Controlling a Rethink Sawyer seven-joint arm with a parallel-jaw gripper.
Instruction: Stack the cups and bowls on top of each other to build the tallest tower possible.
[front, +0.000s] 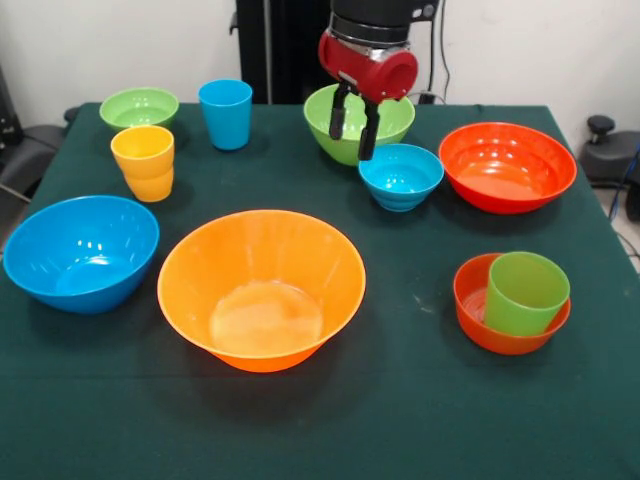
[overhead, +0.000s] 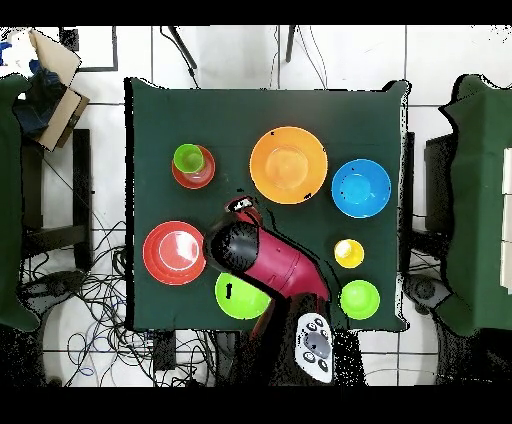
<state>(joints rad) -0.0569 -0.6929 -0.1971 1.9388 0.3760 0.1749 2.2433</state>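
Stacking has barely begun: only a green cup (front: 524, 291) sits in the small red-orange bowl (front: 480, 322) at lower right. The claw (front: 355, 128), parted and empty, hangs at upper centre above the small blue bowl (front: 401, 176); other bowls and cups lie scattered across the counter (front: 420, 420).

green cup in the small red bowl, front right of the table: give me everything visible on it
The green cup is a glossy plastic tumbler, plain, open end up and empty as far as the front view shows. It sits inside the small red bowl, set toward the bowl's right rim but standing straight. Only the bowl touches it. The tool hangs far off, above the small blue bowl.
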